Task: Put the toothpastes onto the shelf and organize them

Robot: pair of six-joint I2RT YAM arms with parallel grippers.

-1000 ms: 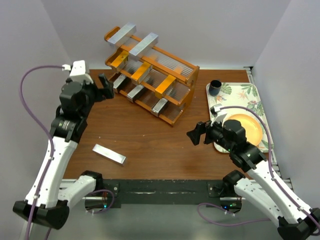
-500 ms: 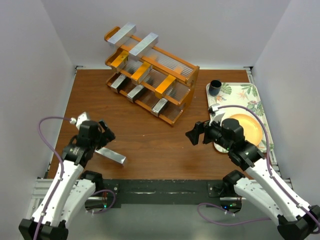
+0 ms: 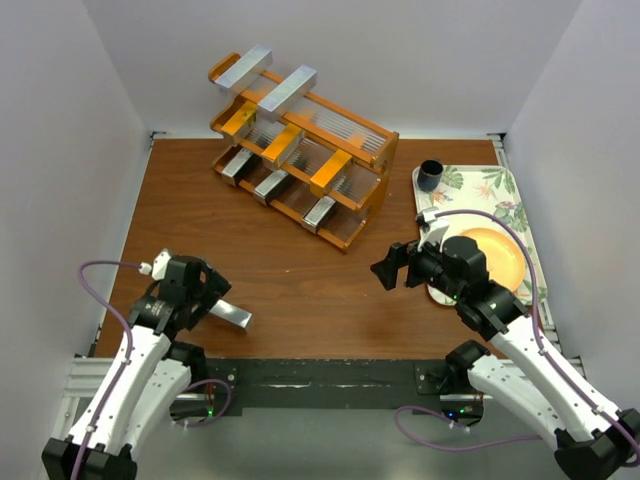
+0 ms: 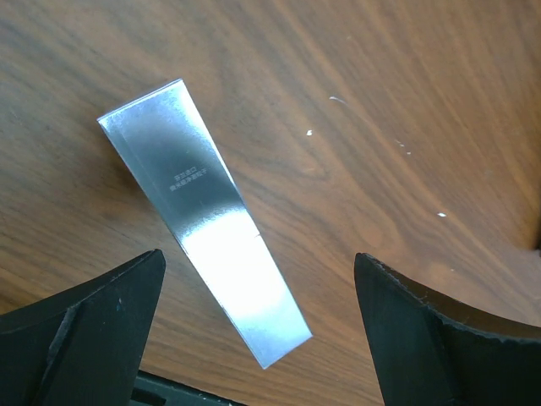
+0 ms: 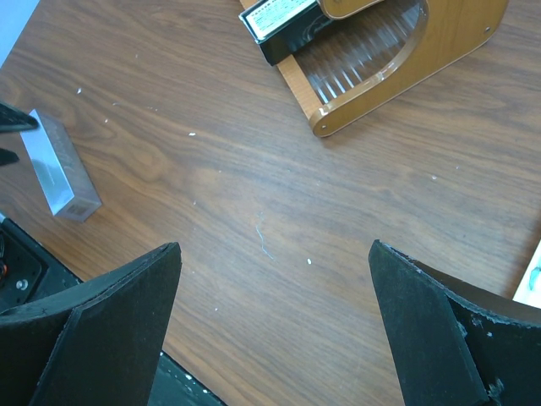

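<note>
At the near left of the wooden table (image 3: 300,275), your left gripper (image 4: 258,262) hangs directly above the loose silver toothpaste carton (image 4: 203,211). Its two black fingers are spread wide apart, one on each side of the carton, and they hold nothing. The carton lies flat on the wood at a slant. You cannot tell whether the fingertips touch the table.

Toward the near right, your right gripper (image 5: 275,245) hovers over bare wood, its fingers also wide apart and empty. Its wrist view looks down on the nearest end of the shelf, with the loose carton well off to the left.

Across the far middle of the table stands the shelf (image 3: 362,215), an orange-brown wooden rack of three steps with clear ribbed panels. It sits at an angle, running from far left to nearer right. Eight cartons rest on it:
- two top-step silver cartons (image 3: 288,88)
- three middle-step orange cartons (image 3: 280,143)
- three bottom-step silver cartons (image 3: 270,184)

Along the right edge lies a leaf-patterned tray (image 3: 505,190). It carries an orange plate (image 3: 500,255), partly hidden by your right arm, and a dark cup (image 3: 430,175) at its far left corner.
</note>
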